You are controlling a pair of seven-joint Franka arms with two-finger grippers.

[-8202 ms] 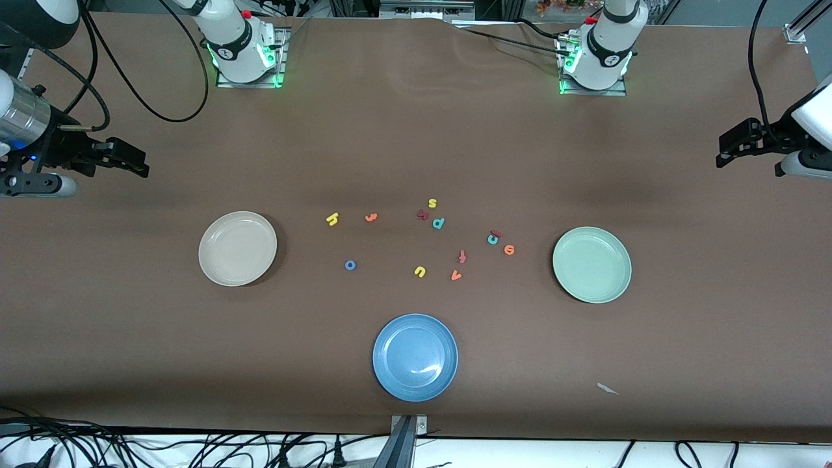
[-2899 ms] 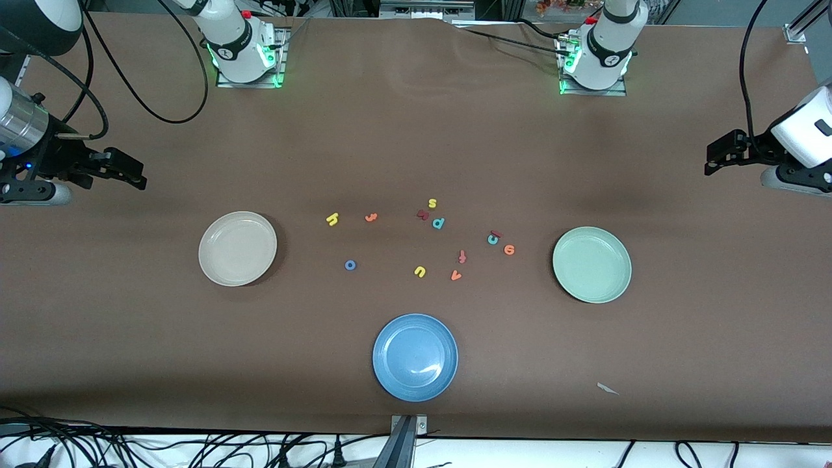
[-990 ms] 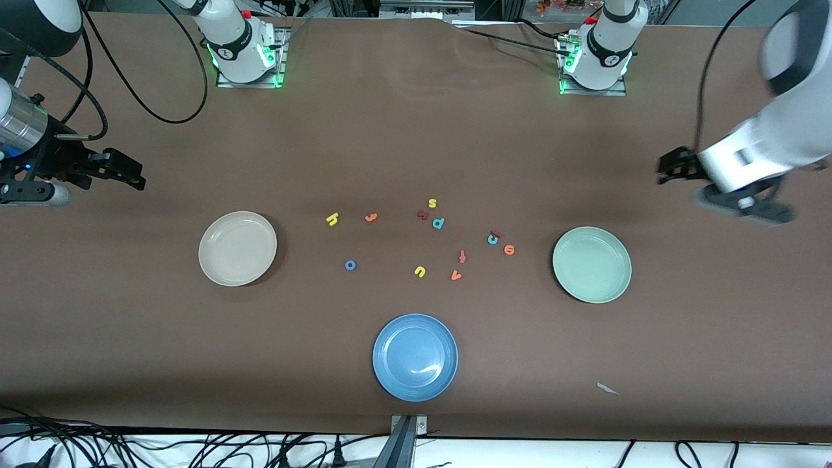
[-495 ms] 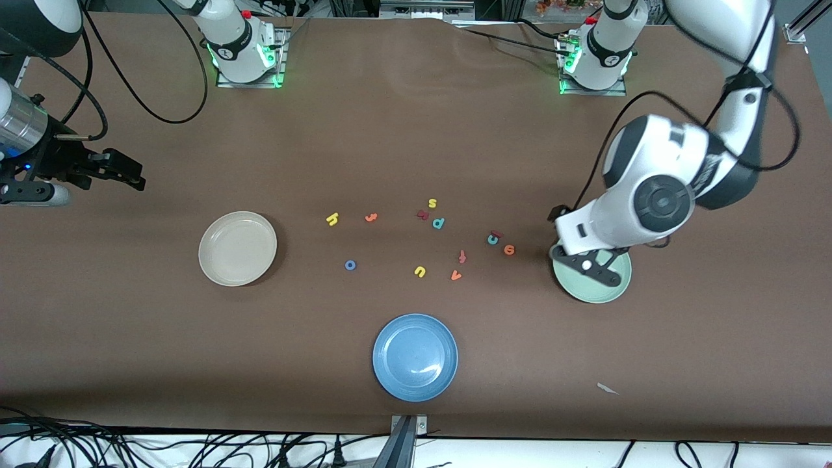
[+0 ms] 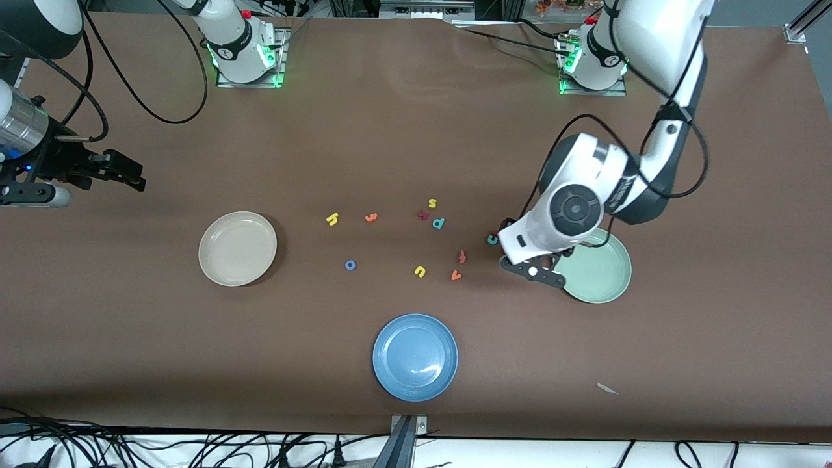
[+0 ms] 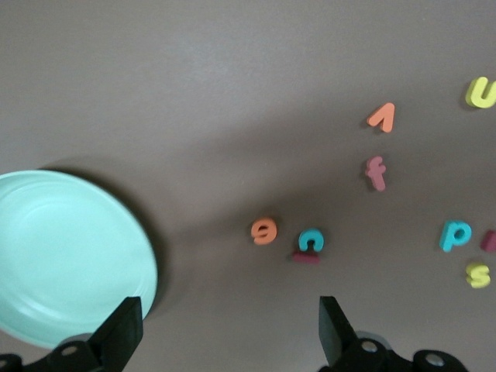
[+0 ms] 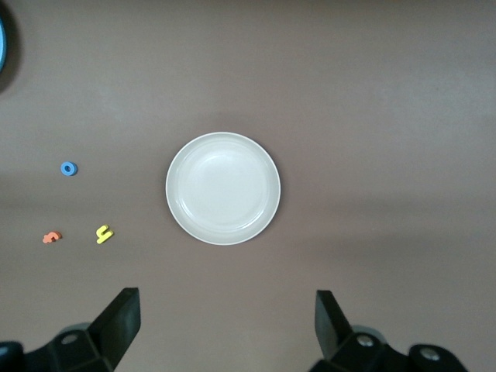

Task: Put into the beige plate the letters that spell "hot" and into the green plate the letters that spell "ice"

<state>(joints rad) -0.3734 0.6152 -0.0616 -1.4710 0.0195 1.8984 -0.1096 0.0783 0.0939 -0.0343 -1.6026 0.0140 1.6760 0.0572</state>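
The beige plate (image 5: 237, 248) lies toward the right arm's end of the table, and the green plate (image 5: 601, 276) toward the left arm's end, partly under the left arm. Yellow h (image 5: 333, 219), orange r (image 5: 370, 217) and blue o (image 5: 350, 264) lie loose beside the beige plate. Orange e (image 6: 264, 230), teal c (image 6: 311, 239) and dark red i (image 6: 306, 258) cluster beside the green plate (image 6: 70, 256). My left gripper (image 6: 229, 335) hangs open and empty over bare table between that cluster and the green plate. High above the table's end beside the beige plate (image 7: 223, 188), my right gripper (image 5: 135, 177) waits open.
A blue plate (image 5: 415, 357) sits nearest the front camera. Other letters lie mid-table: yellow s (image 5: 432, 203), teal p (image 5: 439, 223), a dark red cross-shaped letter (image 5: 462, 256), yellow u (image 5: 419, 271), orange v (image 5: 455, 275). A white scrap (image 5: 608, 389) lies near the front edge.
The left arm has swung in from its end of the table and come down over the spot between the green plate and the e, c, i cluster. The right arm has not moved.
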